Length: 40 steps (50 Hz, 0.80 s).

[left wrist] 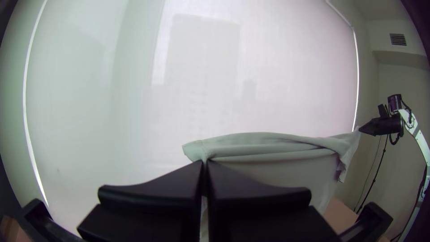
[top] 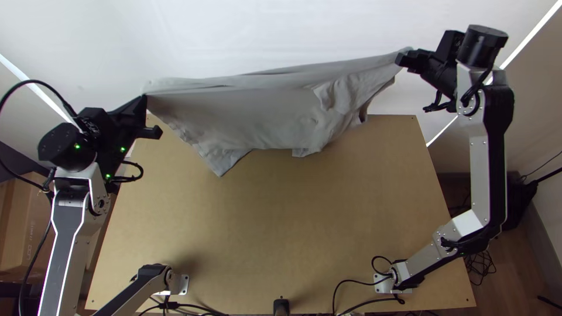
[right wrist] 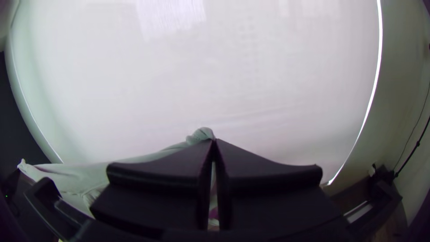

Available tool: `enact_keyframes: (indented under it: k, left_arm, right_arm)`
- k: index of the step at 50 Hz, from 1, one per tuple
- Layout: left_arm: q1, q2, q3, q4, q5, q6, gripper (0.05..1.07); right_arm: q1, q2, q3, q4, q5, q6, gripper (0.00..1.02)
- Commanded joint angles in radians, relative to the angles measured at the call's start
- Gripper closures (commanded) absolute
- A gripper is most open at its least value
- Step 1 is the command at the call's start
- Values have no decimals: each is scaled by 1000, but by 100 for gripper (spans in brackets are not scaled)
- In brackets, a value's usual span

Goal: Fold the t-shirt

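Note:
The grey t-shirt (top: 252, 114) hangs stretched between the two grippers over the table's far part, its upper edge nearly straight and its lower part drooping in creases. At its left end, my left gripper (top: 146, 99) is shut on a corner; in the left wrist view the fingertips of the left gripper (left wrist: 205, 162) pinch the cloth (left wrist: 268, 145). My right gripper (top: 404, 58) holds the opposite upper corner, higher up the picture. Seen from its own wrist, the right gripper (right wrist: 214, 141) is closed on a small bunch of the shirt (right wrist: 201, 134).
Bare wooden table (top: 281, 216) lies below and in front of the cloth. Cables (top: 187, 307) run along the near edge by the arm bases, and a small black device (top: 281, 306) stands between them. A white blind (top: 263, 29) is behind the table.

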Motion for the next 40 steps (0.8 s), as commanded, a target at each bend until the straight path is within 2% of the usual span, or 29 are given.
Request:
enact_keyframes:
  k: [1, 6, 12, 23, 28, 33, 40]
  left_arm:
    - [23, -1, 74, 49, -24, -18, 105]
    - [23, -15, 120, 53, -35, -32, 105]
    - [20, -47, 168, 50, -46, -43, 105]
    - [14, -164, 211, 29, -61, -64, 105]
    - [12, -225, 250, -34, -61, -92, 105]
    - [12, -290, 310, -160, -61, -130, 105]
    - [16, -391, 306, -264, -61, -143, 105]
  right_arm:
    - [-22, -37, 30, 83, 29, 17, 100]
    - [-38, -82, 24, 109, 32, 20, 100]
    - [-63, -195, -31, 168, 32, 65, 100]
    - [-77, -470, -163, 160, 32, 78, 100]
    - [-75, -608, -237, 157, 30, 78, 100]
    - [-55, -735, -300, 142, 23, 74, 100]
    - [-43, -861, -316, 62, 23, 72, 100]
